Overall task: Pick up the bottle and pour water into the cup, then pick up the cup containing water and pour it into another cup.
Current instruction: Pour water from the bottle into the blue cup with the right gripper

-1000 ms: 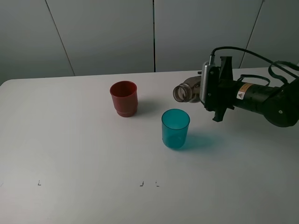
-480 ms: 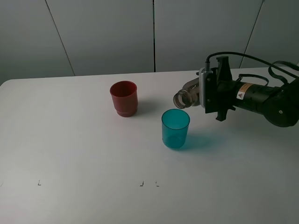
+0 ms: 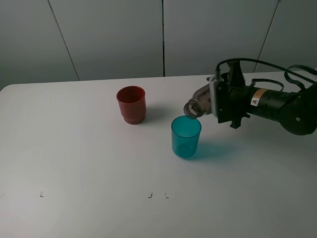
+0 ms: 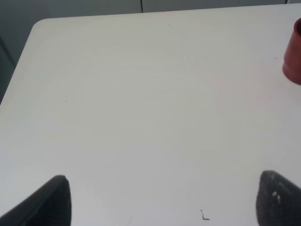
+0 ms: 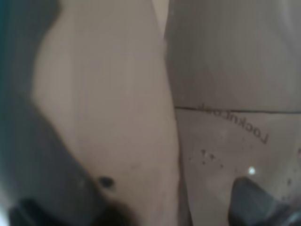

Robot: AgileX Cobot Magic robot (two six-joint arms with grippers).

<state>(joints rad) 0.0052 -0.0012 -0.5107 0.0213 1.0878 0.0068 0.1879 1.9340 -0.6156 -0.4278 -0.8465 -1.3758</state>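
My right gripper (image 3: pixel 214 100) is shut on the smoky grey-brown bottle (image 3: pixel 197 103) and holds it tipped on its side, mouth down and left, just above the far right rim of the teal cup (image 3: pixel 186 136). The teal cup stands upright at the table's middle. The red cup (image 3: pixel 132 104) stands upright behind and left of it. The right wrist view is filled by the bottle's translucent wall (image 5: pixel 235 94) at close range. My left gripper (image 4: pixel 162 197) is open over bare table, with the red cup's edge (image 4: pixel 294 56) at the side of its view.
The white table (image 3: pixel 79 148) has small black corner marks (image 3: pixel 150 196) near its front edge. A grey panelled wall stands behind the table. The right arm's black cables (image 3: pixel 277 64) loop above the back right.
The bottle has tipped further, and its mouth has dropped and moved closer to the teal cup's rim. The cups and the left arm have not moved.
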